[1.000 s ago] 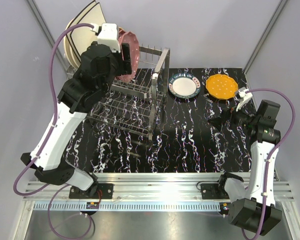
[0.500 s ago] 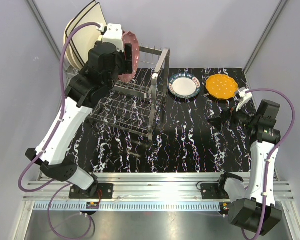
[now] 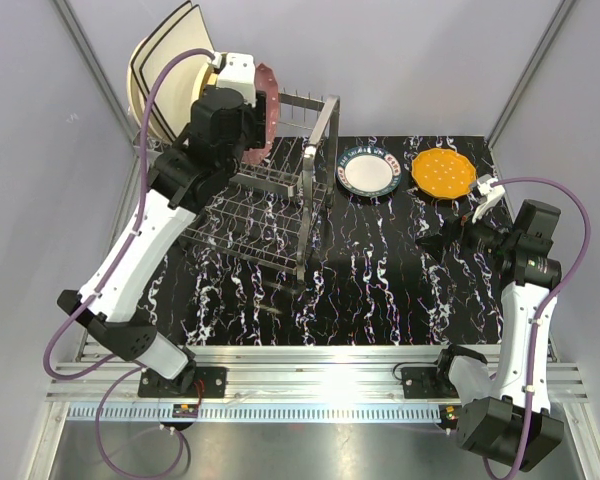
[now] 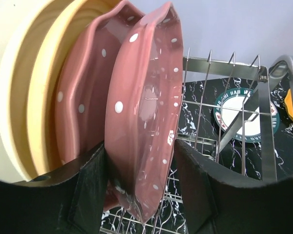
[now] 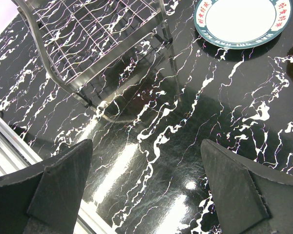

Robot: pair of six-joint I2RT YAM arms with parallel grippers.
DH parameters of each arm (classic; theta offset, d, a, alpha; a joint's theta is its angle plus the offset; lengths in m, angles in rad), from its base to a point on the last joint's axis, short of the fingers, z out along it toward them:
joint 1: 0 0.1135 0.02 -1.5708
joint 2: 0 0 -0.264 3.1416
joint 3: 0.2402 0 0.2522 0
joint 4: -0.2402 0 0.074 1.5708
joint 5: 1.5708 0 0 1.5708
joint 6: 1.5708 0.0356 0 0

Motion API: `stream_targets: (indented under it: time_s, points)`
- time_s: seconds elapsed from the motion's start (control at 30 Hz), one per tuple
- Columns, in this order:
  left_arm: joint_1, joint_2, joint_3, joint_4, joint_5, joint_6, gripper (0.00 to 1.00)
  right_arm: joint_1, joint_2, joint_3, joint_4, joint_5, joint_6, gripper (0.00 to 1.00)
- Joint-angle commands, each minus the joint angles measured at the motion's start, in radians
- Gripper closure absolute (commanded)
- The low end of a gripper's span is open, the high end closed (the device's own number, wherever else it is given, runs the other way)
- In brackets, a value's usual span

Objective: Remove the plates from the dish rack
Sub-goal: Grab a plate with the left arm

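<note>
The front maroon plate (image 4: 146, 97) stood on edge at the right end of the row of plates in the dish rack (image 3: 270, 215). It was glossy glazed ware with a scalloped rim and scattered white dots. The left gripper (image 4: 141, 185) straddled its lower edge, one black padded finger on each face. The pads sat very close to the glaze, but whether they pressed on it could not be told.

A second maroon plate (image 4: 83, 97) of the same pattern leaned just behind, so the left finger sat in the narrow gap between the two. Next came a yellow round plate (image 4: 41, 87), then a paler cream plate (image 4: 12, 97). Two cream square plates (image 3: 165, 50) with dark edges rose tallest at the back (seen only from the top camera). The rack was bright silver wire, and its thin upright prongs stood just to the right of the held-between plate.

The white plate (image 3: 368, 171) with a dark patterned rim and the orange plate (image 3: 443, 172) lay flat on the black, white-veined table (image 3: 380, 290), right of the rack. The right gripper (image 5: 144, 146) hung above the table's shiny surface, its jaws spread wide with nothing between them.
</note>
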Motion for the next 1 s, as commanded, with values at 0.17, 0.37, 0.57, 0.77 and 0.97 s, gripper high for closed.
stream_targets:
  time_s: [0.17, 0.37, 0.57, 0.77, 0.97]
  points:
    - [0.048, 0.011, -0.082, 0.116, -0.032, 0.062, 0.55, 0.002, -0.016, 0.004, 0.005, -0.002, -0.016, 0.00]
    - [0.065, 0.011, -0.088, 0.144, -0.023, 0.090, 0.78, 0.002, -0.018, 0.004, 0.005, -0.003, -0.017, 0.00]
    - [0.070, 0.008, -0.042, 0.164, -0.005, 0.105, 1.00, 0.002, -0.015, 0.004, 0.004, -0.003, -0.019, 0.00]
    - [0.071, -0.021, -0.028, 0.222, 0.037, 0.116, 1.00, 0.002, -0.015, 0.005, 0.005, -0.002, -0.019, 0.00]
    - [0.071, -0.057, -0.021, 0.300, 0.078, 0.131, 1.00, 0.002, -0.012, 0.004, 0.004, -0.003, -0.021, 0.00]
